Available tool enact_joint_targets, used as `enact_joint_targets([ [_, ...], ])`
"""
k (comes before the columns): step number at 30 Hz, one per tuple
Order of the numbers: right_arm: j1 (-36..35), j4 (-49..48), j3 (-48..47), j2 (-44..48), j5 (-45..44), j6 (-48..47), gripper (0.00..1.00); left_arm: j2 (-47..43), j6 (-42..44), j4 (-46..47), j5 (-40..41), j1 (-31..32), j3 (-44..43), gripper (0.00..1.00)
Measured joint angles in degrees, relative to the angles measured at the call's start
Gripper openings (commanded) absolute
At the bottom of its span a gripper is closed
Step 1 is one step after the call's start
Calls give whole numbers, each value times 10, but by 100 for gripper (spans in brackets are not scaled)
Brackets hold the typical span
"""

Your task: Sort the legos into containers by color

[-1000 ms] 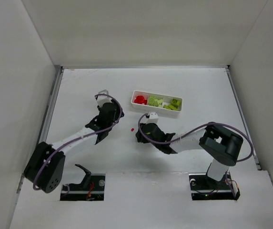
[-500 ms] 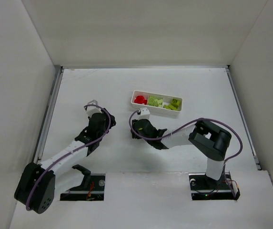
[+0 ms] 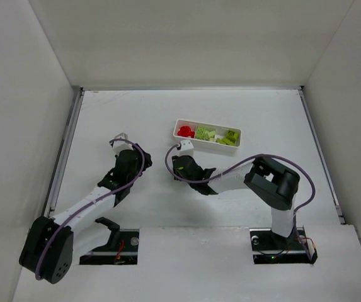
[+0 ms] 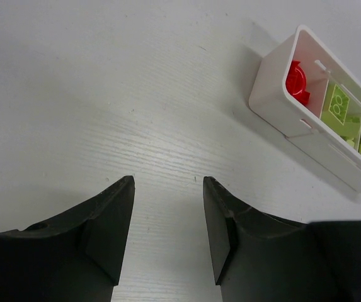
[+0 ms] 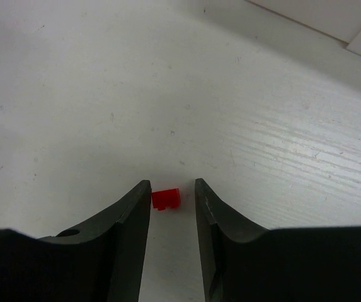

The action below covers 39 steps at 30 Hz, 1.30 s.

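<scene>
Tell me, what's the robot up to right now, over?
Left fingers open, empty. Right fingers open, straddling red lego on table. Nothing blocking.

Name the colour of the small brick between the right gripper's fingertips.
Bright red. The brick shows best in the right wrist view.

One red lego (image 5: 166,199) lies on the white counter (image 5: 167,94), at 6 o'clock from centre, between the dark jaws. It sits close against the 9 o'clock jaw, with a gap toward the 3 o'clock jaw.
</scene>
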<state>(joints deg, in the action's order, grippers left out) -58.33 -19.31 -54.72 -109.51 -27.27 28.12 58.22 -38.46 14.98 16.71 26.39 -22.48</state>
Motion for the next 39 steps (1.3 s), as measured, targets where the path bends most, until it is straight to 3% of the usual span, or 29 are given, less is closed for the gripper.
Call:
enact_joint_targets([
  [7,-11,3,-2,-3,-16,-15,37,0,0,0,-7,-17,5,46],
  [18,-21,9,0,-1,-36,-22,25,2,-6,6,-17,-25,16,61],
  [26,-15,59,39,108,-23,-16,25,4,-7,9,-18,-25,23,76],
  [29,16,57,34,160,-5,-18,25,5,-8,17,-17,-21,25,84],
  [31,54,55,17,172,6,-20,25,7,-8,21,-18,-16,26,100],
  [39,164,54,-105,78,49,-29,26,5,-9,25,-19,6,38,100],
])
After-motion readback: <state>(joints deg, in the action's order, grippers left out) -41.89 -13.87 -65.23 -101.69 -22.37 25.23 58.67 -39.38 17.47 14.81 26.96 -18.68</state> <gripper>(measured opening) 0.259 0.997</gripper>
